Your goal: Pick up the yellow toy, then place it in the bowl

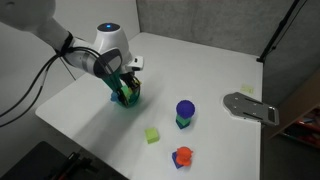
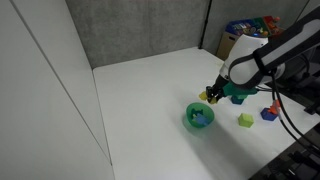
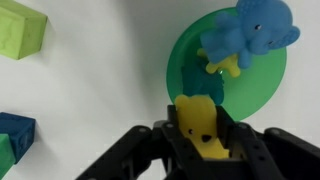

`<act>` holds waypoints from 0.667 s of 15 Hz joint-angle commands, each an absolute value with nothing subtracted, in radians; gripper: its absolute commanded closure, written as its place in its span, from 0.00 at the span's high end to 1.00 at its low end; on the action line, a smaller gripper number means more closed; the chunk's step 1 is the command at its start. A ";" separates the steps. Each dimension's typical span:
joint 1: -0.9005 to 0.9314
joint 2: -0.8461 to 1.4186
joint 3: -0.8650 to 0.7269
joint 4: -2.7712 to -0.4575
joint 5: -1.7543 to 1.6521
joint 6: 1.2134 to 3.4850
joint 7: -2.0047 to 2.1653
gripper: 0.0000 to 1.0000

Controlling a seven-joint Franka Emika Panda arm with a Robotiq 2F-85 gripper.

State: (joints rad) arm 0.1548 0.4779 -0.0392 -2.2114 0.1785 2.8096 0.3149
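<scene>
In the wrist view my gripper (image 3: 203, 140) is shut on the yellow toy (image 3: 198, 120), a small bright yellow figure held between the two black fingers. The green-and-teal bowl (image 3: 180, 62) lies just ahead of the fingertips on the white table. A blue rubber elephant (image 3: 250, 35) lies in the bowl. In both exterior views the gripper (image 1: 129, 88) (image 2: 213, 95) hovers close to the bowl (image 1: 126, 99) (image 2: 199, 117), beside or just over its edge. The yellow toy is only a speck at the fingertips (image 2: 211, 97).
A yellow-green cube (image 1: 152, 134) (image 2: 245, 120) (image 3: 20, 28), a purple ball on a green base (image 1: 185, 112), an orange-red toy (image 1: 182, 156) and a blue block (image 3: 15, 132) lie nearby. A grey metal plate (image 1: 250, 106) sits at the table edge. A box of toys (image 2: 250, 28) stands behind.
</scene>
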 commanded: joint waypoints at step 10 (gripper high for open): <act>0.175 0.446 -0.004 -2.278 0.135 2.789 0.312 1.00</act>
State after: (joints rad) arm 0.1691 0.4712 0.0119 -2.2720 0.1611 2.8044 0.3042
